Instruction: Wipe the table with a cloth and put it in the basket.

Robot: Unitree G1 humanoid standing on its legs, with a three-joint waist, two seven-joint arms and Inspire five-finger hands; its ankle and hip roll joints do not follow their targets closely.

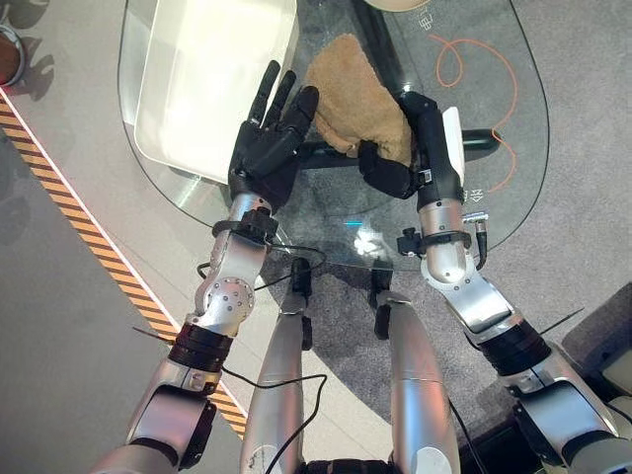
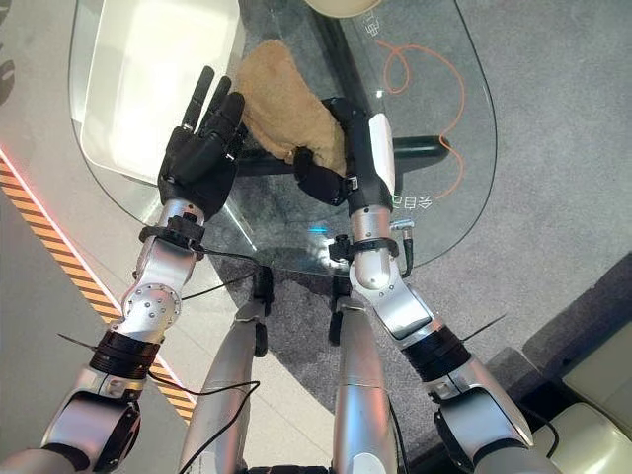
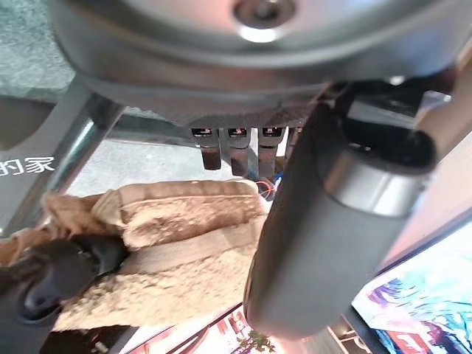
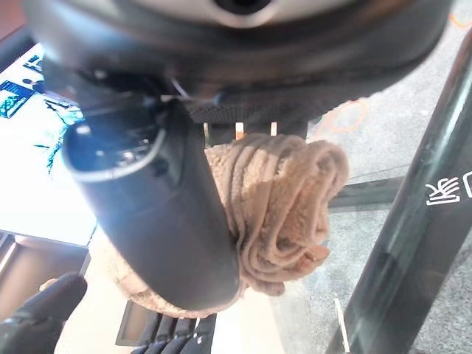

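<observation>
tan cloth held bunched above the glass surface, between both hands. right hand curled round the cloth's near right edge, thumb and fingers clamped on the folds. left hand spread wide, fingers straight, tips just touching the cloth's left side. seen from the right wrist: rolled layers of cloth pressed against the thumb. seen from the left wrist: folded seams.

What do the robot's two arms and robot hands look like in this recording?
Both arms are silver-grey metal with black joint rings. The left robot hand is all dark, with a thin black cable looped at its wrist. The right robot hand is dark too, with a white cover along its side.
</observation>
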